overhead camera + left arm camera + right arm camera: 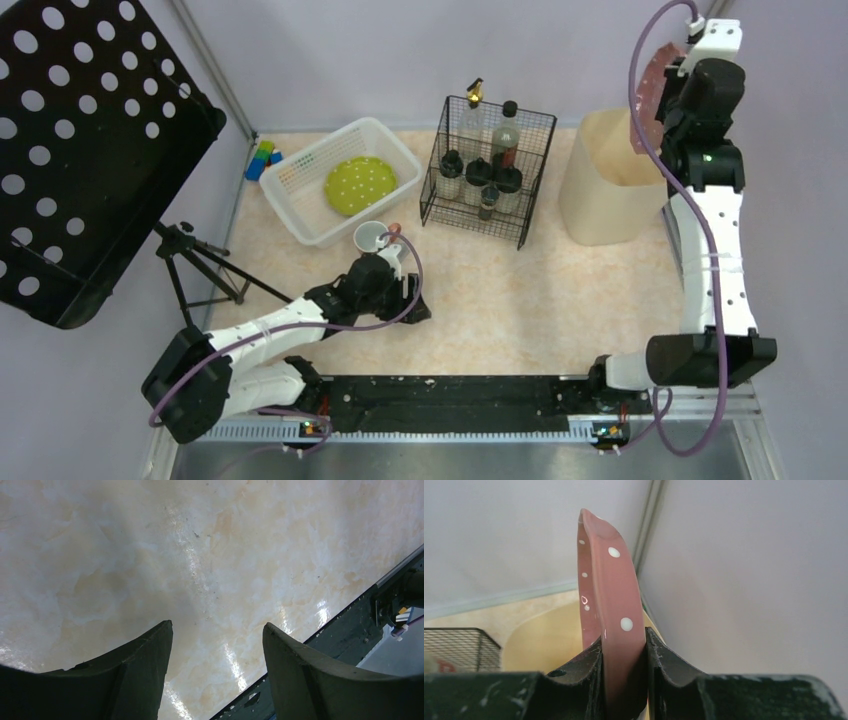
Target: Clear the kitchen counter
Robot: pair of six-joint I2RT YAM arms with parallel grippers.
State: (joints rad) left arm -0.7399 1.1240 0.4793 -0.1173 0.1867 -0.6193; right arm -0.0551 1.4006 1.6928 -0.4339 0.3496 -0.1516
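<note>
The beige-pink marbled kitchen counter (520,300) holds a white cup (372,236) next to a white basket. My left gripper (416,308) is open and empty, low over bare counter (150,555) near the front rail; in the left wrist view (217,630) nothing lies between its fingers. My right gripper (672,75) is raised at the back right above a beige bin (605,180). It is shut on a pink white-dotted plate (652,90), held on edge. In the right wrist view the plate (611,590) stands upright between the closed fingers (623,647), with the bin (544,640) below.
The white basket (300,195) holds a green dotted plate (358,185). A black wire rack (530,205) holds several bottles. Coloured blocks (262,160) lie at the back left. A tripod (195,255) carries a black perforated panel (80,150). A black strip (450,395) runs along the front edge.
</note>
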